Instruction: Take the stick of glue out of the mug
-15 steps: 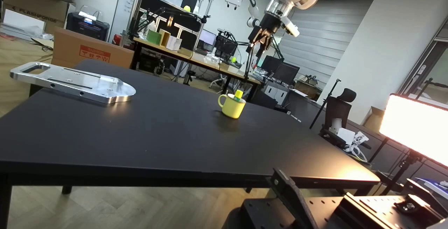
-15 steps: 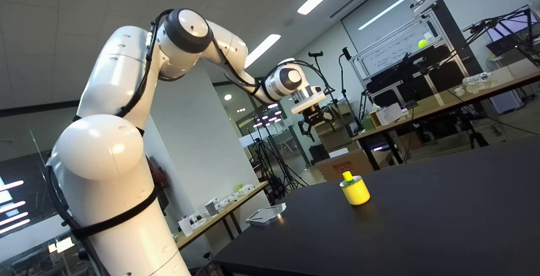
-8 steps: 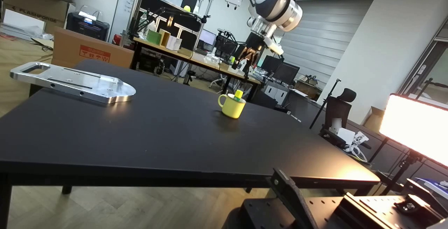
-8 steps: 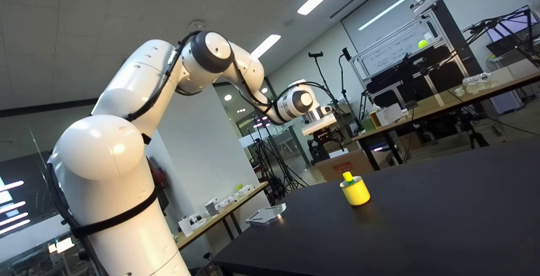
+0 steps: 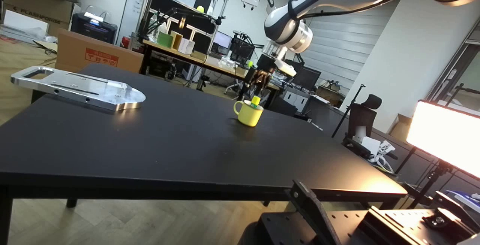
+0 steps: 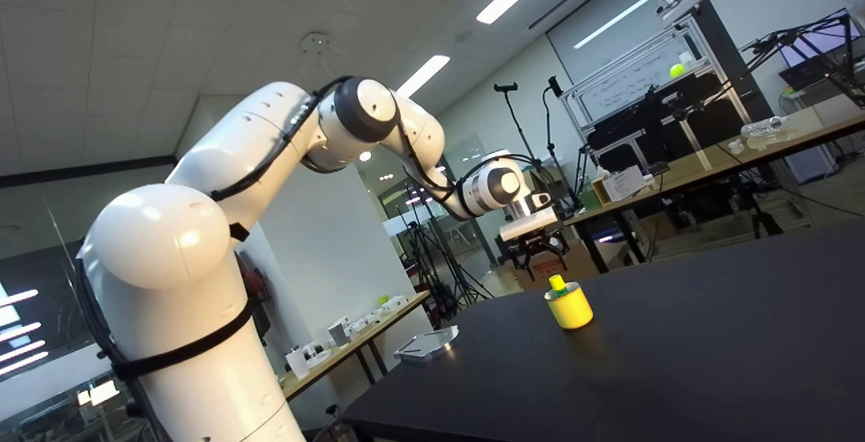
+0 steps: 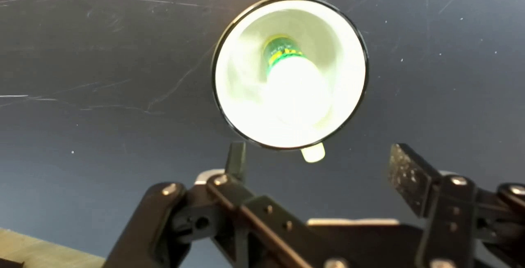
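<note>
The bright yellow mug (image 5: 248, 116) stands upright on the black table, and it also shows in an exterior view (image 6: 572, 309). The slim stick of glue (image 5: 255, 100) leans inside it, its yellow cap above the rim (image 6: 557, 284). In the wrist view I look down into the mug (image 7: 242, 53); the green glue body (image 7: 283, 48) shows, its cap washed out by glare. My gripper (image 7: 318, 167) is open and empty, the fingertips well apart and nearer the mug's handle side. In both exterior views the gripper (image 5: 250, 92) (image 6: 546, 270) hangs just above the mug, apart from it.
A silver metal plate with a handle slot (image 5: 80, 87) lies on the black table (image 5: 168, 144), and it also shows in an exterior view (image 6: 427, 344). A bright lamp panel (image 5: 446, 136) stands beside the table. A cardboard box (image 5: 97, 52) stands behind it.
My arm has reached out and come down, bringing the gripper from well above to just over the mug. The mug and the stick of glue have not moved.
</note>
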`<state>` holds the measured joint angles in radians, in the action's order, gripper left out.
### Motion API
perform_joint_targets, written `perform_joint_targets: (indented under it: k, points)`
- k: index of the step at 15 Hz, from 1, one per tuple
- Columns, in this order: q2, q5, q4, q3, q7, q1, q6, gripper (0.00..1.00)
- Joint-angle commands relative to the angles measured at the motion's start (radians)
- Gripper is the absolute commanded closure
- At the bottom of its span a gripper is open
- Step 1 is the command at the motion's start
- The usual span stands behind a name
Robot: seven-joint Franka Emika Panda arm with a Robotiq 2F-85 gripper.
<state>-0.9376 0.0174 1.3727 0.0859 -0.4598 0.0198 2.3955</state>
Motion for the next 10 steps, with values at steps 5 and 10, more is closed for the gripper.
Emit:
perform_joint_targets:
  k: [5, 10]
  points:
    - [-0.064, -0.027, -0.123, -0.025, 0.111, -0.005, -0.172, 0.67]
    - [0.031, -0.074, -0.079, -0.069, 0.165, -0.012, -0.294, 0.92]
